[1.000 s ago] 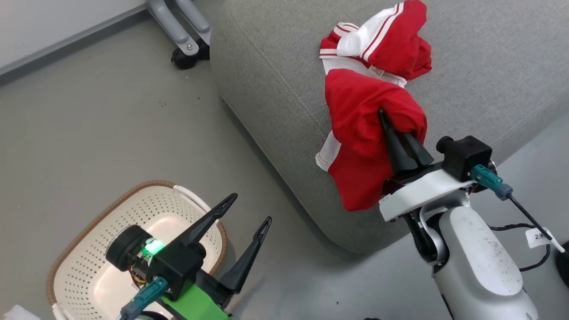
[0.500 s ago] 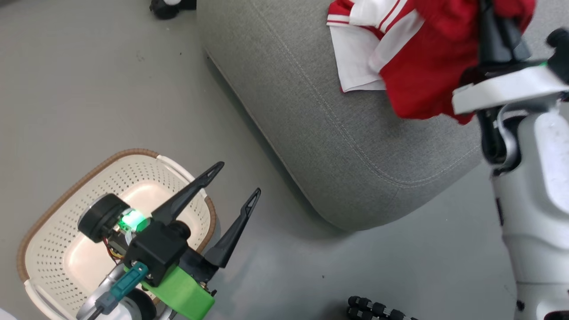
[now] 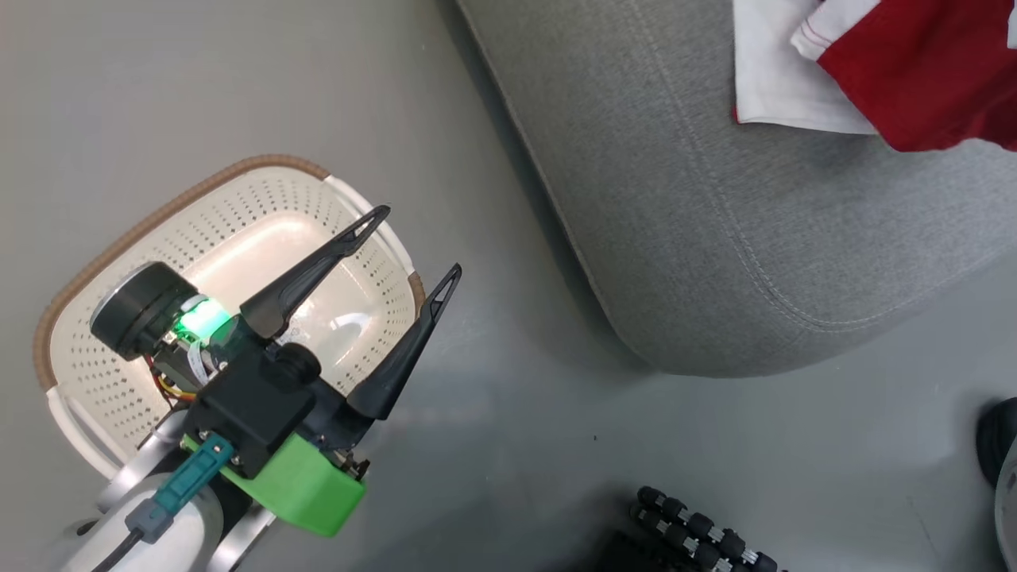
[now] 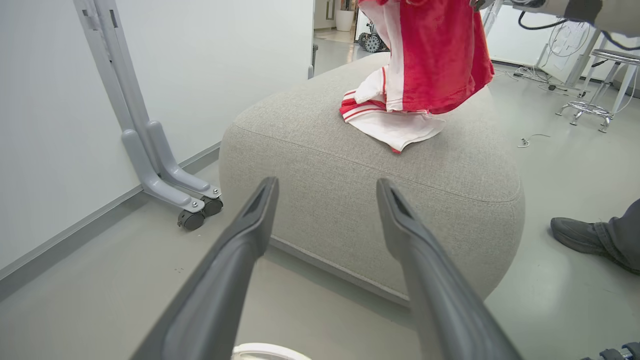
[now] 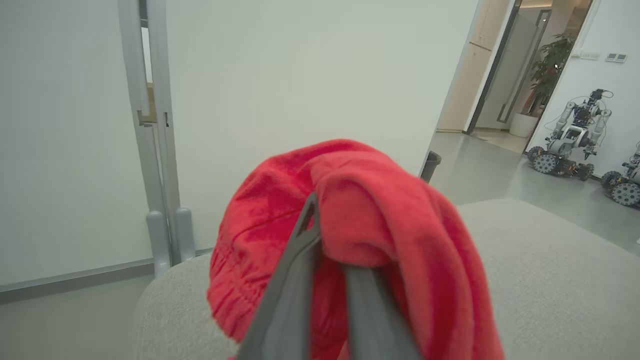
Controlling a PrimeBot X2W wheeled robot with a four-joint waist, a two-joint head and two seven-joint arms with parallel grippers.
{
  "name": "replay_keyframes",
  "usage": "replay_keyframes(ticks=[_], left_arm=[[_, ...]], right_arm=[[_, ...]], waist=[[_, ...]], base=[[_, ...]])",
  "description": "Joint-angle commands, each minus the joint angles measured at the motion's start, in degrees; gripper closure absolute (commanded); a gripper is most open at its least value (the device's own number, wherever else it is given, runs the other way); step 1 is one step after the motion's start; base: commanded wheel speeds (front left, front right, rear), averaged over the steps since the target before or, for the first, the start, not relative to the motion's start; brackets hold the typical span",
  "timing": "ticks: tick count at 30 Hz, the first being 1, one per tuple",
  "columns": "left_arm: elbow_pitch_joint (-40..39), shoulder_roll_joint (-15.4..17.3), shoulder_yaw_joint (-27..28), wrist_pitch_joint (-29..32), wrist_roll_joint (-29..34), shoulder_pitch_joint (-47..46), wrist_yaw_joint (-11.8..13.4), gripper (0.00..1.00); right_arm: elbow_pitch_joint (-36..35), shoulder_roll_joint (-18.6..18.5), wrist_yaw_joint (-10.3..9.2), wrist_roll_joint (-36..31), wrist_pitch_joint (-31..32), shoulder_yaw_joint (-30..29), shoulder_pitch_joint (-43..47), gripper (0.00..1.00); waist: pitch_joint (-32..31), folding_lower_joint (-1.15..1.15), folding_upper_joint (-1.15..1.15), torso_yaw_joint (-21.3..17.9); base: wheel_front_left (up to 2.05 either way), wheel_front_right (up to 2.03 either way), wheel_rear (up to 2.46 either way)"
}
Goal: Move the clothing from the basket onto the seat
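Clothing [image 4: 415,85] is up at the seat [image 4: 350,170]: one striped garment [image 4: 395,127] lies crumpled on top of the grey cushion. The second garment [image 4: 445,55] hangs just above it from our right gripper [image 5: 327,240], whose fingers are pinched narrow on a fold of the red fabric. Our left gripper [image 3: 421,240] has its fingers spread wide and holds nothing, and we see it poised over the basket [image 3: 254,202], which sits on the floor near the seat with its bare bottom showing.
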Motion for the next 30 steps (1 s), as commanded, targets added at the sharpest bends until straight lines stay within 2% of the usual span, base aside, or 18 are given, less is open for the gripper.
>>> replay_keyframes(ticks=[1,8,13,14,15,16,17,18,22,30], left_arm=[[-0.1,0.4,0.1,-0.3,0.1,-1.5,-0.3,0.00],[0.0,1.2,0.4,-0.6,0.4,-2.9,-0.6,0.00],[0.2,1.7,0.6,-0.6,0.5,-3.3,-0.5,0.00],[0.4,1.8,0.6,-0.7,0.5,-3.3,-0.5,0.00],[0.6,1.8,0.5,-0.8,0.4,-3.2,-0.4,0.00],[0.7,1.8,0.5,-0.9,0.3,-3.1,-0.4,0.00],[0.9,1.6,0.4,-0.9,0.2,-3.1,-0.3,0.00],[1.1,1.4,0.3,-1.1,0.2,-3.0,-0.3,0.00],[2.4,0.3,-0.4,-2.3,-0.1,-2.5,0.0,0.00],[6.6,-2.8,-2.0,-5.7,-1.2,0.1,1.1,0.00]], right_arm=[[1.7,-0.1,-0.02,-0.4,-0.2,-0.4,-0.5,1.00],[12.5,0.6,-0.02,-0.2,-2.9,-2.8,-0.1,1.00],[17.6,1.1,-0.02,0.4,-5.1,-2.6,-1.0,1.00],[18.4,1.2,-0.02,0.4,-5.6,-2.5,-0.9,0.87],[19.1,1.1,-0.02,0.4,-6.0,-2.5,-0.9,0.62],[19.5,1.1,-0.02,0.4,-6.3,-2.6,-0.9,0.28],[19.8,1.0,-0.02,0.2,-6.6,-2.6,-0.6,0.03],[19.9,0.9,-0.02,0.0,-6.8,-2.7,-0.3,0.00],[19.2,0.8,-0.03,-1.0,-7.2,-3.2,2.3,0.00],[10.7,2.5,-0.02,-2.7,-7.2,-4.3,12.7,0.00]], waist=[[5.0,-0.01,0.00,4.3],[8.5,-0.01,0.00,5.4],[9.3,-0.01,0.00,5.3],[9.2,-0.01,0.00,5.2],[9.0,-0.01,0.00,5.2],[8.8,-0.01,0.00,5.2],[8.4,-0.01,0.00,5.2],[8.0,-0.01,0.00,5.3],[5.5,-0.01,0.00,5.7],[-2.2,-0.01,0.00,6.9]], base=[[0.00,0.00,0.00],[0.00,0.00,0.00],[0.00,0.00,0.00],[0.00,0.00,0.00],[0.00,0.00,0.00],[0.00,0.00,0.00],[0.00,0.00,0.00],[0.00,0.00,0.00],[0.00,0.00,0.00],[0.00,0.00,0.00]])
